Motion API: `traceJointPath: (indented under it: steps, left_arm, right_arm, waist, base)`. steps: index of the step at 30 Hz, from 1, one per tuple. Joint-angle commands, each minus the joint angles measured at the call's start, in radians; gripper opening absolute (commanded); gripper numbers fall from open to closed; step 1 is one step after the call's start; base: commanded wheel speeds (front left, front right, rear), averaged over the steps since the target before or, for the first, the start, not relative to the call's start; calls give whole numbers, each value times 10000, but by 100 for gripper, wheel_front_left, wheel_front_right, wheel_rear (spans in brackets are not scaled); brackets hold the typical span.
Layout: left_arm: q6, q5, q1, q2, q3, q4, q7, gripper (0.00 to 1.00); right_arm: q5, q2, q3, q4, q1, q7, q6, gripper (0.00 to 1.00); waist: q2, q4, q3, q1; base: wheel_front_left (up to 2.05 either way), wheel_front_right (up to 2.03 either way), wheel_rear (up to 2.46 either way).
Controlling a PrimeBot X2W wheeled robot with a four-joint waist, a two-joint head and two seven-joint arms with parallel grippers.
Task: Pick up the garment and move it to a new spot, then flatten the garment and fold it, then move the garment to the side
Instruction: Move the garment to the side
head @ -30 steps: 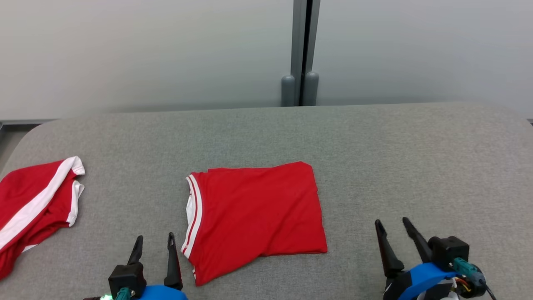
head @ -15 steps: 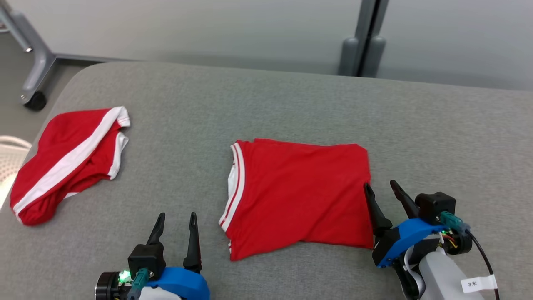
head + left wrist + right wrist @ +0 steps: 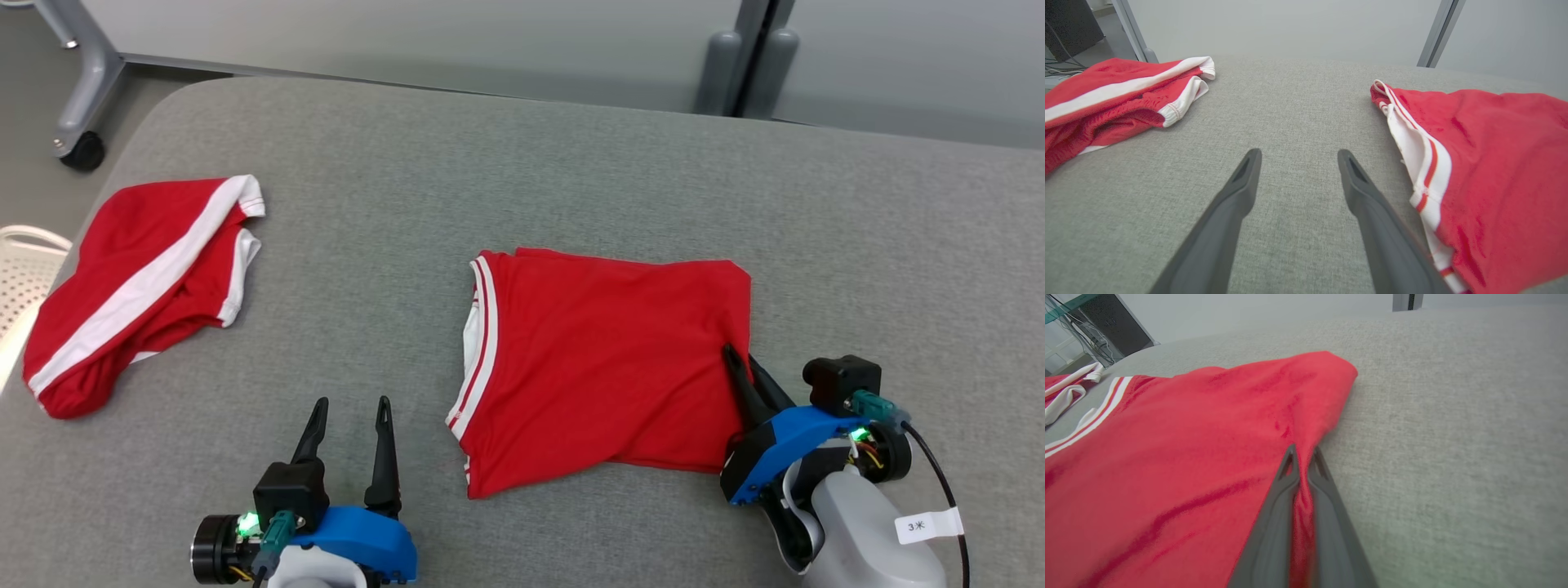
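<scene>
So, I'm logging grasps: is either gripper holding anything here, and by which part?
The right gripper is shut on the folded red garment, pinching a bit of cloth at its right edge. The left gripper is open, holding nothing.

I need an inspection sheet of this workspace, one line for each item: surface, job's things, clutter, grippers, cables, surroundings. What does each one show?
Surface: grey cloth surface, rounded at its far left corner.
Job's things: folded red garment lies mid-surface, its white-striped edge toward the robot's left.
Clutter: second red garment, white-striped and loosely bunched, lies near the left edge, apart from the folded one.
Grippers: left gripper is open over bare surface beside the folded garment; right gripper is shut on its right edge.
Cables: black cable loops at the right wrist.
Surroundings: pale wall with grey post; wheeled leg; white perforated object at the left.
</scene>
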Motion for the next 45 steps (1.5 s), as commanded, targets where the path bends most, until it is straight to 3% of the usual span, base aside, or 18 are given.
traceJointPath:
  steps: [1, 7, 21, 28, 35, 45]
  left_arm:
    - [22, 13, -153, -5, 64, -37, -26, 100]
    - [-125, 182, -142, -10, 94, -22, -26, 100]
    - [-497, 343, -670, -5, -154, 50, -26, 100]
    - [-780, 599, -935, -5, -78, 282, -27, 100]
    - [-944, 784, -1270, 9, -199, 396, -26, 100]
    - [-995, 1132, -1531, 7, -68, 517, -26, 100]
  right_arm:
    - [-35, -72, -31, -55, -27, -7, -3, 0]
    - [207, -78, 99, -703, 158, -26, -3, 0]
    - [577, -57, 963, -2168, 343, -27, -1, 0]
    - [833, -60, 1311, -2494, 380, -27, -1, 0]
    - [32, -48, 1174, -2386, 80, -27, -1, 0]
    - [-1915, -1374, -154, -1296, -1749, -29, -1, 0]
  waist:
    - [-1, -108, -39, -1]
    - [-1, -1178, -195, -1]
    - [-1, -5457, -115, -1]
    - [-1, -6885, 179, -1]
    - [-1, -6900, 547, -1]
    - [-1, -5307, 1291, -1]
  base:
    - [0, 0, 0]
    - [0, 0, 0]
    - [0, 0, 0]
    - [0, 0, 0]
    - [0, 0, 0]
    - [0, 0, 0]
